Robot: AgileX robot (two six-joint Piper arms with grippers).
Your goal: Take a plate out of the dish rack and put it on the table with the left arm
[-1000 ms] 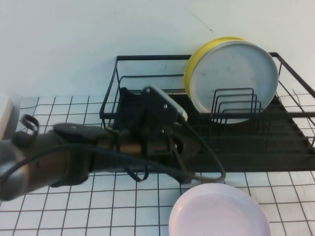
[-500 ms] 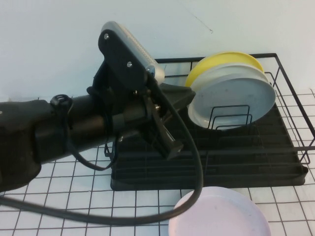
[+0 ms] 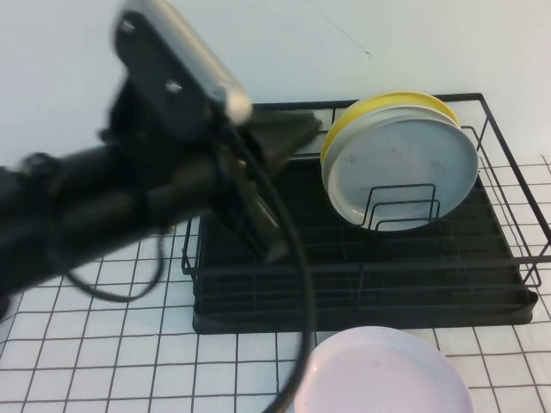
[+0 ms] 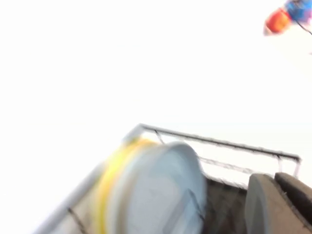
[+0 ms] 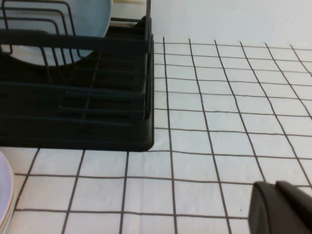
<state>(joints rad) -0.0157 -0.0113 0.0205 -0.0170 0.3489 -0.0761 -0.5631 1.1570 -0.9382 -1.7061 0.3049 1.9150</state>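
Observation:
The pale pink plate (image 3: 383,372) lies flat on the white gridded table (image 3: 103,344), in front of the black dish rack (image 3: 362,292); its edge shows in the right wrist view (image 5: 4,195). My left gripper (image 3: 288,191) is shut and empty, raised over the rack's left end, clear of the plates. One of its fingers (image 4: 273,204) shows in the left wrist view. A grey plate (image 3: 400,168) stands upright in the rack with a yellow plate (image 3: 379,105) behind it. My right gripper (image 5: 253,204) is low over the table, right of the rack, with nothing in it.
The rack's wire dividers (image 3: 405,206) hold the grey plate. The rack's near right corner (image 5: 144,136) shows in the right wrist view, with bare gridded table (image 5: 219,97) beside it. A pale wall (image 3: 362,43) stands behind the rack.
My left arm has lifted from low in front of the rack and swung up and to the left, now shut and still empty. The pink plate has stayed put on the table.

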